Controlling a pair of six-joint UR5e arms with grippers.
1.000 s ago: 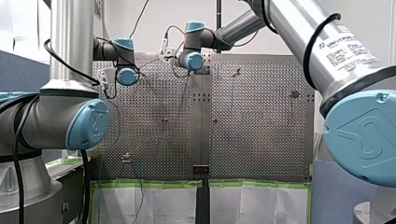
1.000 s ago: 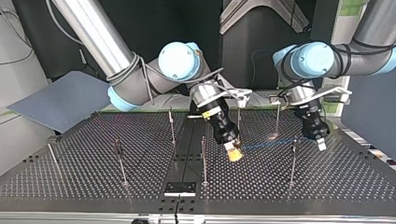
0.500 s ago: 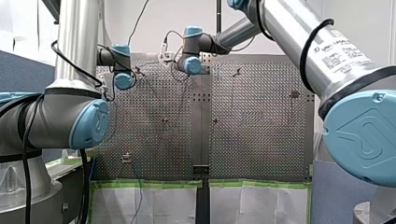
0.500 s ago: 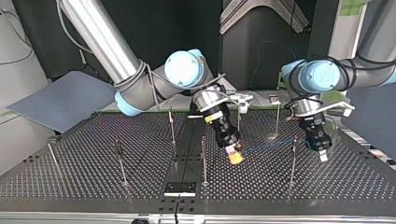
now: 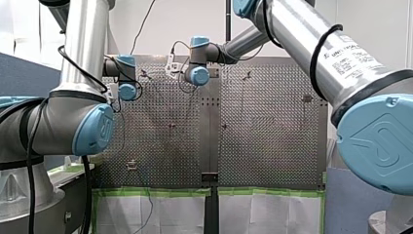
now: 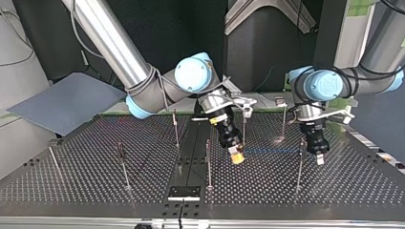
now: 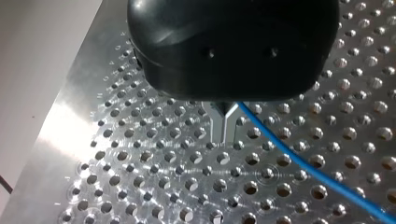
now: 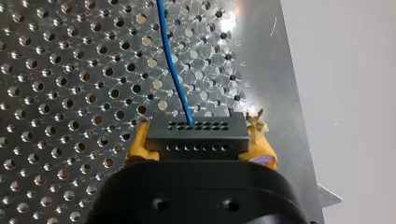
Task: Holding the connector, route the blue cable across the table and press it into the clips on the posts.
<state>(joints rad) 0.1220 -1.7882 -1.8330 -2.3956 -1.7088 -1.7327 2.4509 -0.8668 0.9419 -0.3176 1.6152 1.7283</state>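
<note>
In the right wrist view my right gripper is shut on a black connector, a yellow pad on each side. The blue cable leaves the connector's face and runs ahead over the perforated table. In the top view that gripper hangs near the middle. The cable runs level and taut from it to my left gripper, passing a thin post. In the left wrist view the metal fingers are pressed together. The cable leaves from their base, where the gripper body hides the pinch.
Several thin posts stand on the table in the top view, among them one close beside my right gripper and others behind the cable. A grey board leans at the view's left. A black bracket sits at the near edge.
In the top view my left gripper moved towards the view's left and a little lower. My right gripper swung more upright. The cable between them now lies level instead of slanting.
</note>
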